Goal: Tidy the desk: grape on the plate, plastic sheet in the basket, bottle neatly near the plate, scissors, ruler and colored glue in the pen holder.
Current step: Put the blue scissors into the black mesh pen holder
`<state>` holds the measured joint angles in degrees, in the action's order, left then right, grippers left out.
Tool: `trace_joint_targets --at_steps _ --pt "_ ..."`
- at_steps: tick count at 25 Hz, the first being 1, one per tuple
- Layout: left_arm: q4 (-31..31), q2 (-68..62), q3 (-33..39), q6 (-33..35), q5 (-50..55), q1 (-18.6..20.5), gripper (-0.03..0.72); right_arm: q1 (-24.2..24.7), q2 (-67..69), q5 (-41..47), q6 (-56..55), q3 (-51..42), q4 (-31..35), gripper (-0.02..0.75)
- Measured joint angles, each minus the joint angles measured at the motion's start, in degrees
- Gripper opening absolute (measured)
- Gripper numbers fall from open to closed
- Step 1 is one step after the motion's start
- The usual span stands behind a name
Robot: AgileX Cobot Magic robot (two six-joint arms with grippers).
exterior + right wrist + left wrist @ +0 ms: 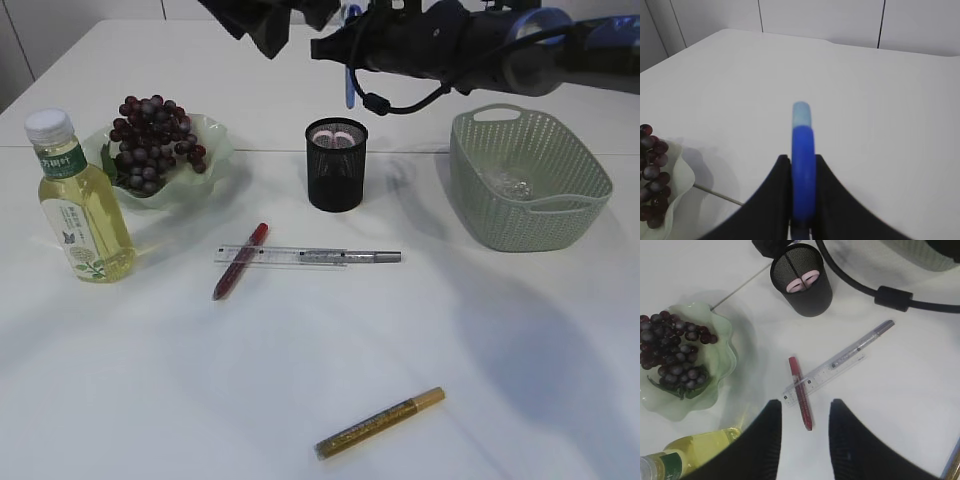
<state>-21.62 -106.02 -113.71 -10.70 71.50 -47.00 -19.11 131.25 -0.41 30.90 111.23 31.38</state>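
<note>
Exterior view: grapes [152, 140] sit on the plate [215, 140], bottle [82, 200] beside it, while the right gripper [802, 200] clamps a blue glue pen [803, 165] above the pen holder [336, 165]; the left gripper [805, 415] hangs part-open, empty, and ruler [285, 256] remains on the desk.

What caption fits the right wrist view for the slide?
Right gripper shut on a blue glue pen above the white table, grapes at left edge.

The exterior view looks down at a slant across the surface [300, 350] from its near edge. The left wrist view hangs high, facing down; both share the pen holder [336, 165] and plate [215, 150]. The right wrist view faces outward, close over the far surface.
</note>
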Motion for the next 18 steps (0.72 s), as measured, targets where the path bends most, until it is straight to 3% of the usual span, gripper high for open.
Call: trace_joint_targets --at_steps 18 --pt "-0.61 0.12 0.0 0.0 0.03 0.0 0.239 -1.12 1.52 3.34 0.04 0.34 0.13 0.106"
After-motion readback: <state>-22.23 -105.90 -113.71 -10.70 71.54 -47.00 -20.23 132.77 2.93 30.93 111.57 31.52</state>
